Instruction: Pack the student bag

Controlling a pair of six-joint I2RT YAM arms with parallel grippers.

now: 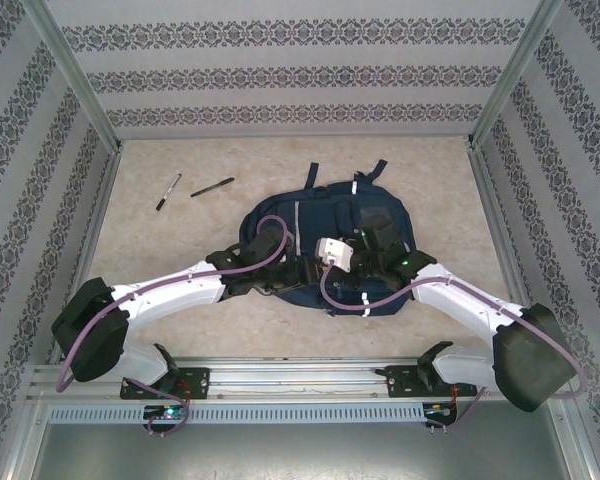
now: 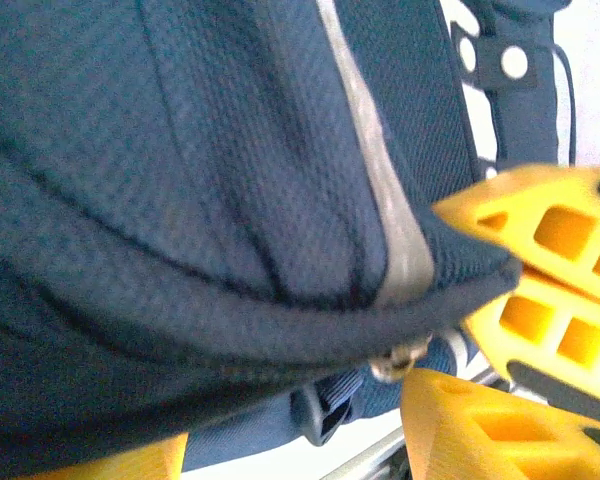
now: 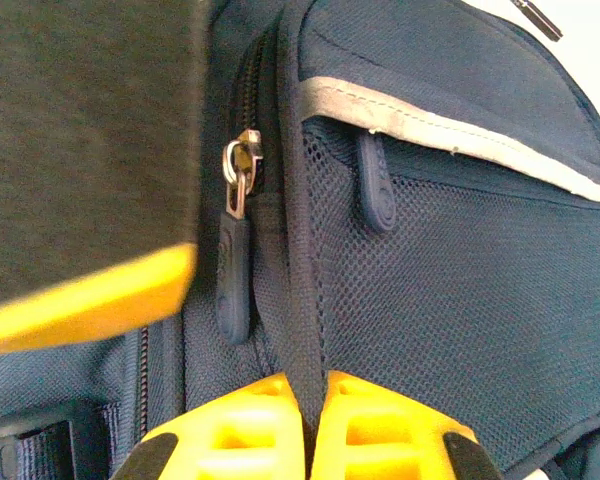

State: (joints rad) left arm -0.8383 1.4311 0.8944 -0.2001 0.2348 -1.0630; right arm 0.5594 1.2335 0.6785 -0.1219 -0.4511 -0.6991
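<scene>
Marbled counter (image 1: 180,300) carries the student bag (image 1: 320,225) near its middle, slightly toward the right edge. Right gripper (image 3: 313,395) is closed tight on a fabric seam beside the zip pull (image 3: 233,270). Left gripper (image 1: 298,272) is open, not holding the bag's rim. The thin seam may slip out if pulled hard.

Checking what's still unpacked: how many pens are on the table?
2. The left pen and right pen lie apart, up-left of the student bag; more may hide beneath it.
</scene>
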